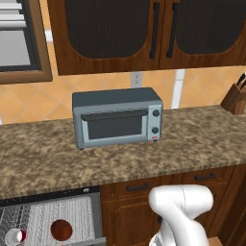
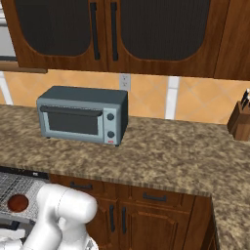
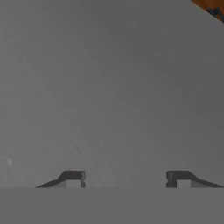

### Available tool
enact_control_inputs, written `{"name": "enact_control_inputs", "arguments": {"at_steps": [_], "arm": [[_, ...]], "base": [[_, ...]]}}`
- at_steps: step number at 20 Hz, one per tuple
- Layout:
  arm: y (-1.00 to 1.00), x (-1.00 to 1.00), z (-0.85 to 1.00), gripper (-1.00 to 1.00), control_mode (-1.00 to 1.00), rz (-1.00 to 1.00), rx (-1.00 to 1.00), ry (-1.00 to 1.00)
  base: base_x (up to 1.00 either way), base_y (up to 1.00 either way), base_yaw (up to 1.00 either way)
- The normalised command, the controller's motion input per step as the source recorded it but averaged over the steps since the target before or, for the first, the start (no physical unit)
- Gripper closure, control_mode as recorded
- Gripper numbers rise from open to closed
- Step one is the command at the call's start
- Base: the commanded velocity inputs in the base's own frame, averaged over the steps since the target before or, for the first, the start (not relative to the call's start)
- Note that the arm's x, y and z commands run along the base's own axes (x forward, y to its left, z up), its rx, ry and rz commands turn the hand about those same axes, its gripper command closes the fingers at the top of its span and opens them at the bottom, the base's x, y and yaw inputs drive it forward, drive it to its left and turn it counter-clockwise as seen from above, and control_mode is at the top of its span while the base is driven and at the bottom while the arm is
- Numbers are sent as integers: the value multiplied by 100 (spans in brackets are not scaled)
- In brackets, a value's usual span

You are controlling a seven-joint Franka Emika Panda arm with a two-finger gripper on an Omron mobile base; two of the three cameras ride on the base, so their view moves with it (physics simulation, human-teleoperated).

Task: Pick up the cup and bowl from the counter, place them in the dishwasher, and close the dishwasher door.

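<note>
Two things are seen in the dishwasher [image 1: 72,211] rack under the counter [image 1: 120,153]: the cup [image 1: 16,236] lying left, the bowl [image 1: 61,229] just beside it. The gripper [image 3: 124,179] is spread apart, nothing pinched, against a flat grey surface.

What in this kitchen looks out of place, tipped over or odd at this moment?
One thing stands out: the cup lies on its side in the dishwasher rack, with its white inside showing, instead of standing. The bowl sits beside it in the same rack. The toaster oven and knife block stand straight on the counter.
</note>
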Motion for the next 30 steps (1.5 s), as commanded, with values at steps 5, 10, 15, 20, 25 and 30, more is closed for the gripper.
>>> {"name": "enact_control_inputs", "arguments": {"at_steps": [5,10,15,20,25,30], "arm": [[-1,100,6,-100,-100,-6,9,-23],[5,100,0,-100,-100,-13,7,-9],[-7,100,0,-100,-100,-8,13,-8],[-30,100,0,-100,-100,-3,17,-13],[-54,100,0,-100,-100,0,23,-14],[-70,100,0,-100,-100,0,28,-9]], "base": [[0,0,0],[0,0,0],[0,0,0],[0,0,0],[0,0,0],[0,0,0]]}}
